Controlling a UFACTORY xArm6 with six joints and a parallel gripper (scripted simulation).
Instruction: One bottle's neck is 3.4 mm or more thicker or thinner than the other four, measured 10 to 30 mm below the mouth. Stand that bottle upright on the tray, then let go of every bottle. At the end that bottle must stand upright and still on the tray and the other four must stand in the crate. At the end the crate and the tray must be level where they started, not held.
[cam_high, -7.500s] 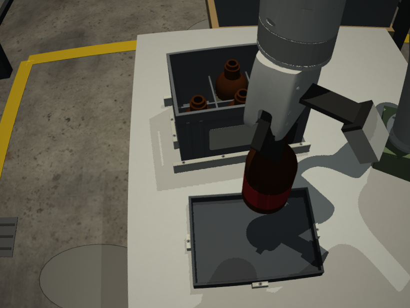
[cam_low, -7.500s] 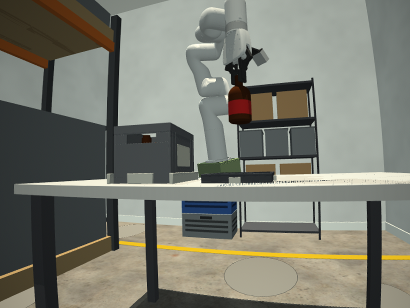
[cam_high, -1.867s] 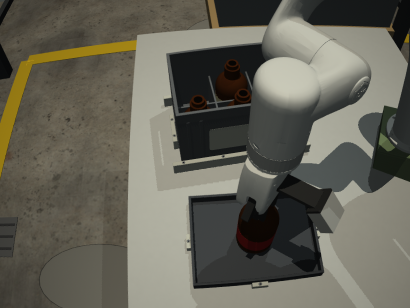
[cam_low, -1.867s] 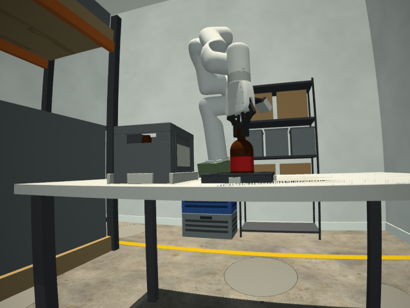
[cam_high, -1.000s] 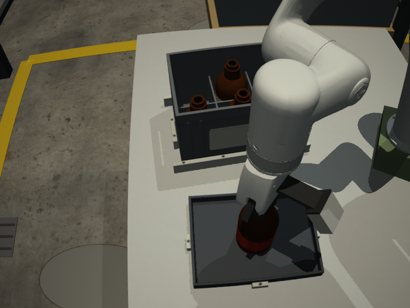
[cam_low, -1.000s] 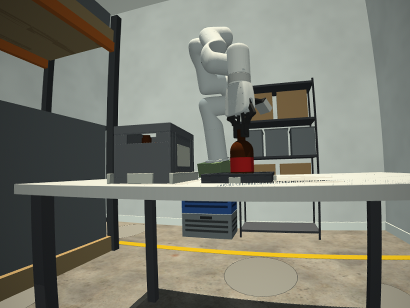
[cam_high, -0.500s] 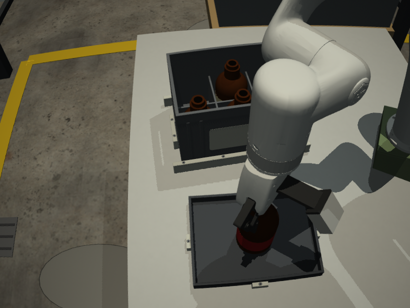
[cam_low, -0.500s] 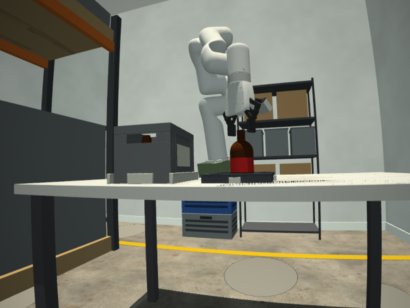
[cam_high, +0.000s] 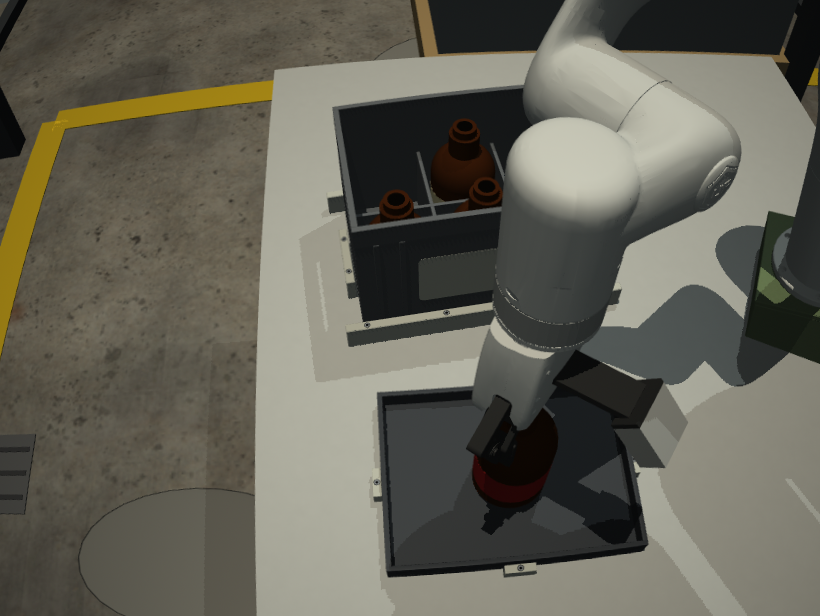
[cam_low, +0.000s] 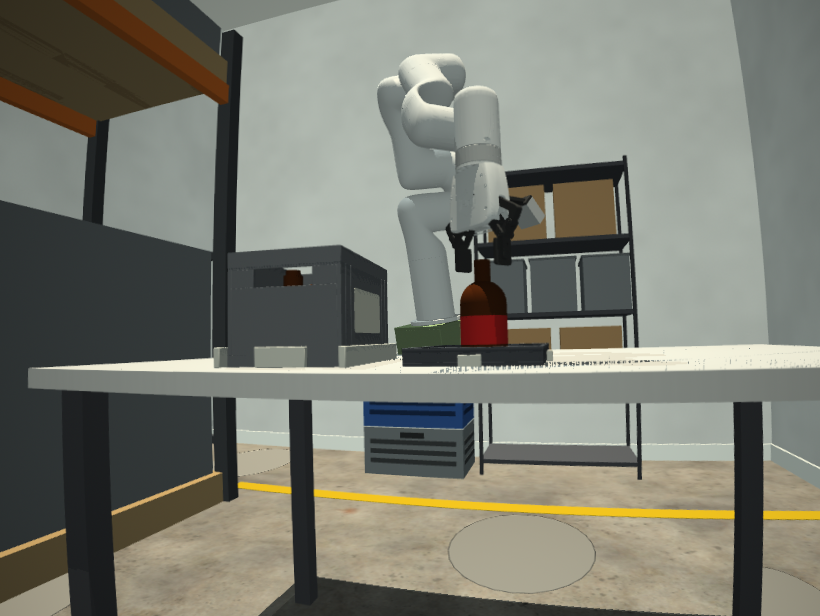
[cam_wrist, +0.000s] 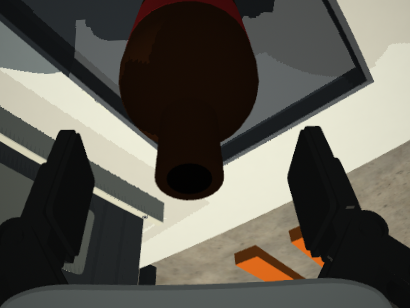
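1. One pale table (cam_high: 311, 424) (cam_low: 424, 384) stands on a concrete floor (cam_high: 145, 265) (cam_low: 371, 563), with one grey storage rack (cam_low: 629, 285) behind it.
2. On the table is one dark tray (cam_high: 383, 490) (cam_low: 430, 356) (cam_wrist: 362, 75), the landmark here.
3. Beside the tray sits one dark crate (cam_high: 424, 228) (cam_low: 285, 318) (cam_wrist: 120, 250); three brown bottles show inside from above, the arm hiding part of it.
4. On the tray, one red-labelled bottle (cam_high: 513, 480) (cam_low: 483, 328) (cam_wrist: 189, 110) stands upright.
5. Above the tray, one gripper (cam_high: 507, 434) (cam_low: 483, 259) (cam_wrist: 190, 153) is spread wide, its two fingers apart from the bottle's neck, holding nothing.
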